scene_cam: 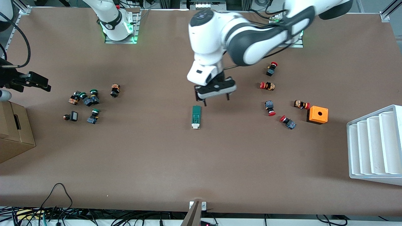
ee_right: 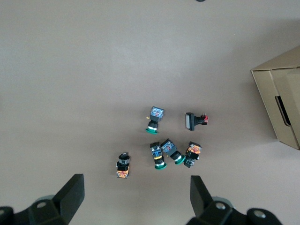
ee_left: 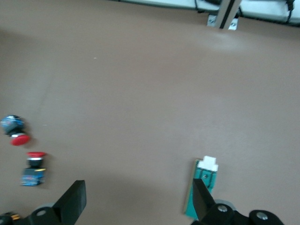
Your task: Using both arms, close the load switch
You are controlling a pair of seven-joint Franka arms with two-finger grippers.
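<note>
The load switch (scene_cam: 196, 116), a narrow dark-green block with a white end, lies flat at the table's middle, its white end toward the front camera. My left gripper (scene_cam: 216, 99) is open and empty, well above the table just beside the switch's green end. In the left wrist view (ee_left: 138, 197) one finger (ee_left: 201, 201) overlaps the switch (ee_left: 205, 180). My right gripper (ee_right: 136, 192) is open and empty, high above the green-capped buttons (ee_right: 168, 152). Its black hand (scene_cam: 34, 81) shows at the right arm's end of the table.
Several red-capped buttons (scene_cam: 270, 107) and an orange box (scene_cam: 317, 114) lie toward the left arm's end, with a white ribbed tray (scene_cam: 375, 144) at the table's edge there. Green-capped buttons (scene_cam: 89, 99) and a cardboard box (scene_cam: 12, 131) lie toward the right arm's end.
</note>
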